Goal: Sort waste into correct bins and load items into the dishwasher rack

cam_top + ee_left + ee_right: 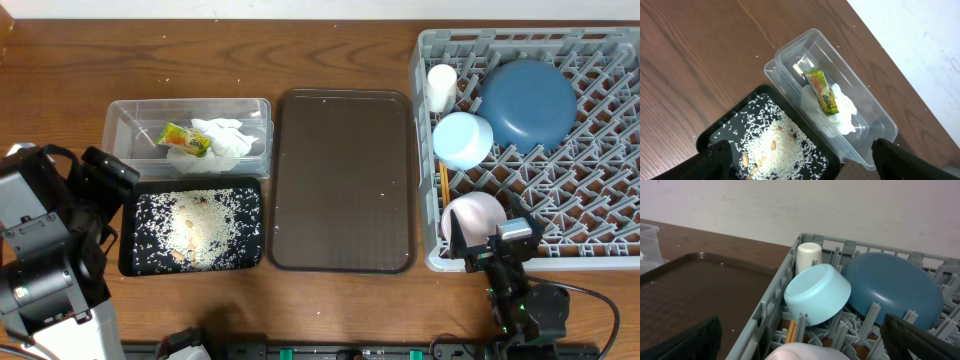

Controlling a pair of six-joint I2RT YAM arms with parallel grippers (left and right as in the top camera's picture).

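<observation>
Waste first: crumpled white napkin [232, 140] and yellow-green wrapper [185, 140] both lie inside the clear tub [118, 112], the wrapper resting partly on the napkin. Rice [200, 228] is scattered over the floor of the black tray [128, 262], which sits against the tub's near side.

Dishes, all in the grey rack [600, 230]:
- Dark-blue dish [527, 103] leans among the pegs in the far part.
- Light-blue bowl [463, 139] is tipped on its side just left of the dish.
- White cup [441, 85] is in the far-left corner.
- White bowl [472, 218] is in the near-left corner.
- Chopsticks [443, 185] lie along the left wall between the two bowls, mostly hidden.

Brown tray [345, 180] lies between bins and rack.

My left gripper [801, 150] hangs over the left end of the bins, fingers spread wide, nothing held. My right gripper [800, 325] sits at the rack's near-left corner beside the white bowl, fingers likewise wide apart, nothing between them.
</observation>
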